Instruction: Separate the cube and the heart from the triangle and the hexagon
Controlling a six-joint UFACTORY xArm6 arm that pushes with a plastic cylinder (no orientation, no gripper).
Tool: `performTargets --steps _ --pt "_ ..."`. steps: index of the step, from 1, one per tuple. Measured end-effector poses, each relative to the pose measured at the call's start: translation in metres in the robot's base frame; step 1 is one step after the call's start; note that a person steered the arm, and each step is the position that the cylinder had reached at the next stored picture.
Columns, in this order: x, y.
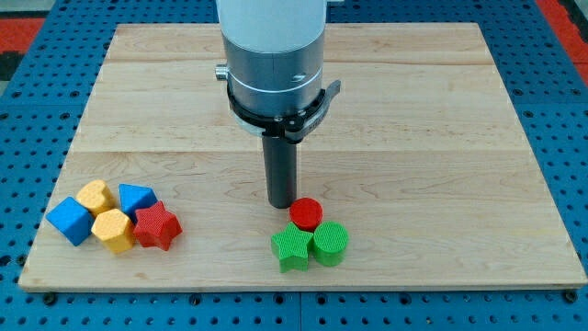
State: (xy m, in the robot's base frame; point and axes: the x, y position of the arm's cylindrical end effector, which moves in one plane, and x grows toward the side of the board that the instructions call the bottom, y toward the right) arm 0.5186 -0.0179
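Note:
A blue cube (70, 221) lies at the board's lower left. A yellow heart (96, 196) sits just up and right of it. A yellow hexagon (114, 230) lies right of the cube and below the heart. A blue triangle (137, 198) lies right of the heart. These four sit packed together, touching or nearly touching. My tip (282, 205) rests on the board near the bottom middle, far to the right of this group and just up and left of a red cylinder (306, 214).
A red star (155, 227) presses against the right side of the hexagon, below the triangle. A green star (293, 249) and a green cylinder (330, 243) sit below the red cylinder. The wooden board (413, 138) lies on a blue perforated surface.

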Motion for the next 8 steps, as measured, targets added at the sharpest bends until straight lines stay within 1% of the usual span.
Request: performTargets --steps 1,2,3,4,5,6,7,8 --pt "0.000 0.000" --pt "-0.030 0.000" --pt "-0.107 -0.015" --pt "-0.167 -0.099" --pt "-0.167 -0.229" --pt "-0.156 -0.283" --pt "-0.154 -0.287" --pt "-0.132 -0.286"
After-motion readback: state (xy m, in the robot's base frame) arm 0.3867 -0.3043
